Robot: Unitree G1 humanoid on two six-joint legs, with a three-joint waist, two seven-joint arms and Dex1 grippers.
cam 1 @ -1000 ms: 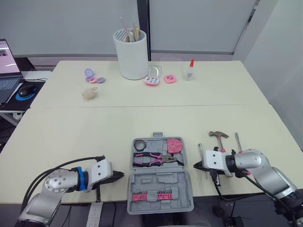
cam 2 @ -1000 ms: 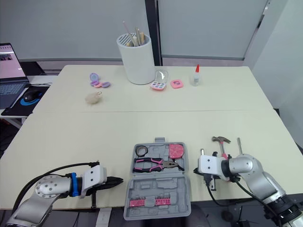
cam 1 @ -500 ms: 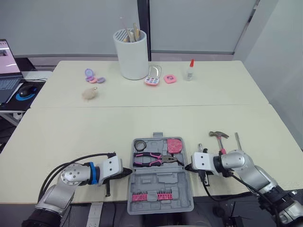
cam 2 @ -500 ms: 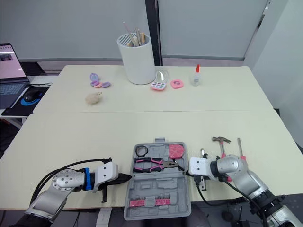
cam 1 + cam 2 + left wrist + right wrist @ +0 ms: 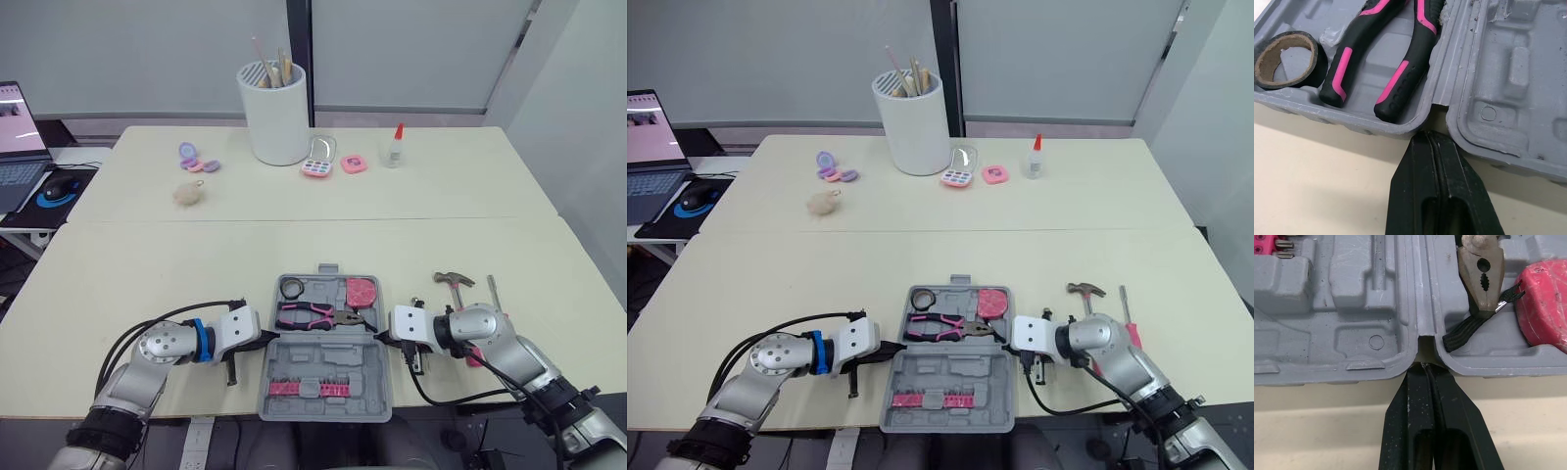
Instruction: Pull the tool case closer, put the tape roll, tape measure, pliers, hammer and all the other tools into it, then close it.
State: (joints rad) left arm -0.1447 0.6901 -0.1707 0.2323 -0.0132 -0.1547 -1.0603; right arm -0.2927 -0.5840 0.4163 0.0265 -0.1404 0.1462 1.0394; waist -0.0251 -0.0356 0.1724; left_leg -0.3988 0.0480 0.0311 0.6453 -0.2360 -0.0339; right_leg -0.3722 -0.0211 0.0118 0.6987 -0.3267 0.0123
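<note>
Left eye view: within the last second both arms have swung inward. The left gripper and right gripper, each with fingers pressed together, now touch the open tool case at the hinge notches on its two sides. The case lies at lower centre, a little higher against the hammer than before. The tape roll, pliers and tape measure lie inside it, while the hammer waits on the table, right of the case. They look braced to shift the case; packing is unfinished.
</note>
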